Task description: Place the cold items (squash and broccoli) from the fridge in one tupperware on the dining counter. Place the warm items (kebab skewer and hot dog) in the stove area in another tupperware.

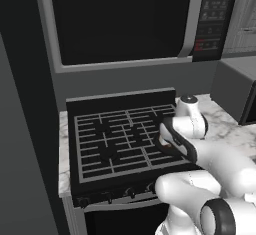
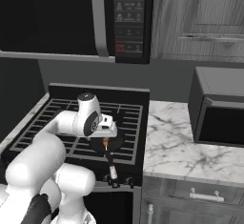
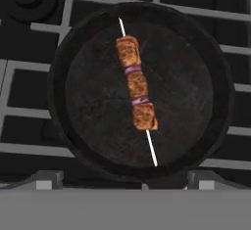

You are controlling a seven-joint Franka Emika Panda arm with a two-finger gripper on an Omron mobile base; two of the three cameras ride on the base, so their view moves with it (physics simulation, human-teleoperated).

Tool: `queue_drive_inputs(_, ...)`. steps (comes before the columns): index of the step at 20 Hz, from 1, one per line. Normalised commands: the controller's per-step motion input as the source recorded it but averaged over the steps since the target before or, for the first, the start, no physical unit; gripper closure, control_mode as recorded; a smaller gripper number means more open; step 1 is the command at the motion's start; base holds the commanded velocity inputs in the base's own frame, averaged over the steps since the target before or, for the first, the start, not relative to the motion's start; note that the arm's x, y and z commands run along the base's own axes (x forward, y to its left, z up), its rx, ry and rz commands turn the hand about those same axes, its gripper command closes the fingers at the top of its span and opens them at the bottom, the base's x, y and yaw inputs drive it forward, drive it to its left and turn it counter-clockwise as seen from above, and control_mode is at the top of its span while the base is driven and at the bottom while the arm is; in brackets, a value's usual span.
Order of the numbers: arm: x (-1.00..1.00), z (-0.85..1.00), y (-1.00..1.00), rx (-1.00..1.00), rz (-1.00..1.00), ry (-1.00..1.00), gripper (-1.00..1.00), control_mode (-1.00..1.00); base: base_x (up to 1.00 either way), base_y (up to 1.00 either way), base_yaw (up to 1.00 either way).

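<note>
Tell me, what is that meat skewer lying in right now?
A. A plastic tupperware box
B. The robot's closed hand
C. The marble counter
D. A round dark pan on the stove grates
D: the kebab skewer lies flat in the round dark pan, which sits on the stove grates.

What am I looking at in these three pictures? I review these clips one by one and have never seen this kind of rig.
It is a rendered kitchen with a white robot arm on a drivable base. Two pictures come from cameras on that base, behind the arm to its left and right, looking down over it at a black stove set in a marble counter, with a microwave above. The third comes from a camera on the arm's hand, looking straight down. It shows a dark round pan resting on the stove grates, with a kebab skewer lying in it. The tool hangs over the pan, open and holding nothing. A second dark appliance sits on the counter to the right.
</note>
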Motion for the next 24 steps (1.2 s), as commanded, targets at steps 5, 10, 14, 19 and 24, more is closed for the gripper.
queue_drive_inputs(5, 0.3, -0.31, 0.0, 0.0, 0.0, 0.02, -1.0, -1.0, 0.0, 0.0, 0.0)
queue_drive_inputs(10, 0.3, -0.3, 0.0, 0.0, 0.0, 0.0, -1.0, -1.0, 0.0, 0.0, 0.0)
queue_drive_inputs(14, 0.34, -0.33, 0.0, 0.0, 0.0, 0.0, -1.0, -1.0, 0.0, 0.0, 0.0)
queue_drive_inputs(19, 0.29, -0.35, -0.01, 0.0, 0.0, 0.01, -1.0, -1.0, 0.0, 0.0, 0.0)
queue_drive_inputs(24, 0.15, -0.36, 0.0, 0.0, 0.0, 0.03, 1.0, -1.0, 0.0, 0.0, 0.0)
